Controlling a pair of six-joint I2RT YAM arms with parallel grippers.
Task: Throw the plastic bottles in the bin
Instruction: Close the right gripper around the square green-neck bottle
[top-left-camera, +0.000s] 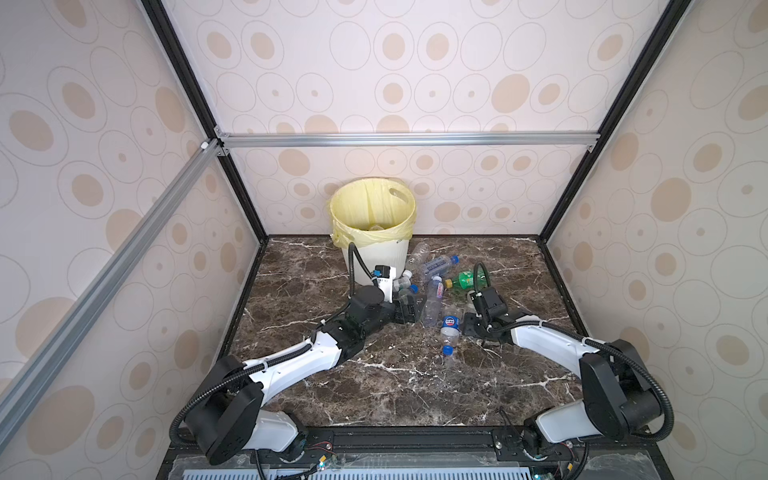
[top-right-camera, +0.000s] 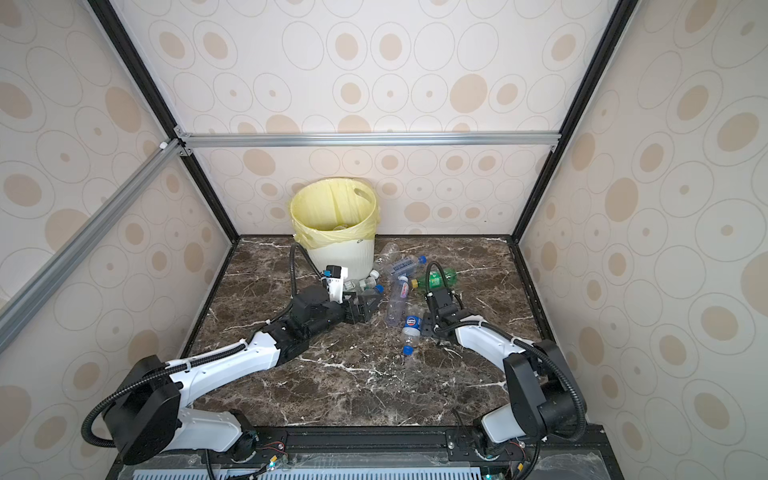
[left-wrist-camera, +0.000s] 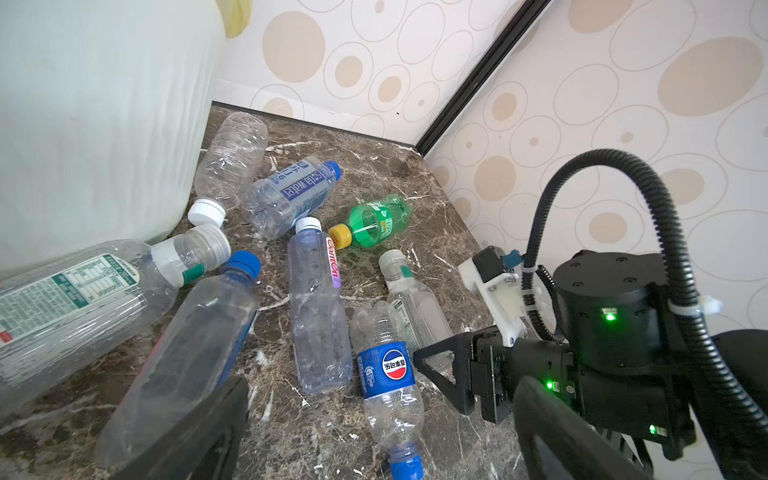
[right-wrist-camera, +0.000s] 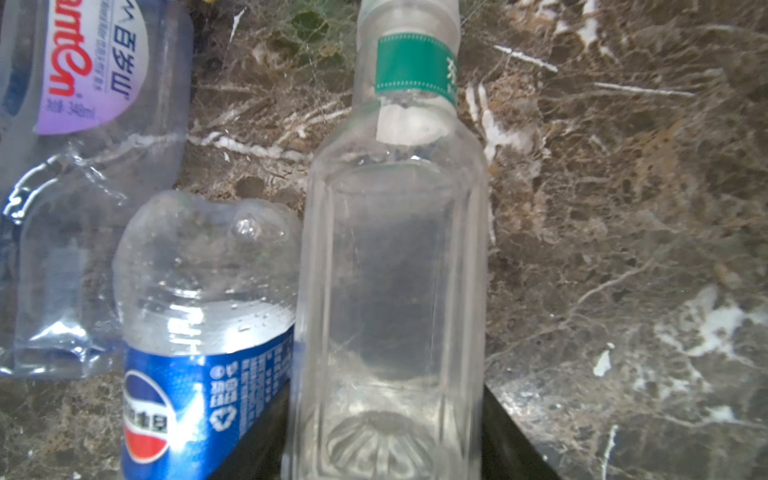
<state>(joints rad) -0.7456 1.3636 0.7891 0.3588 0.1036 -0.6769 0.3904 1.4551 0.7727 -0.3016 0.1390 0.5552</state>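
The green-banded clear bottle (right-wrist-camera: 390, 257) lies flat on the bench (top-left-camera: 395, 386), to the right of the bin (top-left-camera: 376, 257). Its neck points straight away from the right claw (right-wrist-camera: 386, 415), whose jaws clasp its base. The left claw (top-left-camera: 411, 307), nearer the bin, stands wide open.

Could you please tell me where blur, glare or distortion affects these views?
Right wrist view: the clear bottle is soft, too close. Left wrist view: the bin wall is washed out. Both top views: wide-angle perspective splays the frame posts; lighting is even.
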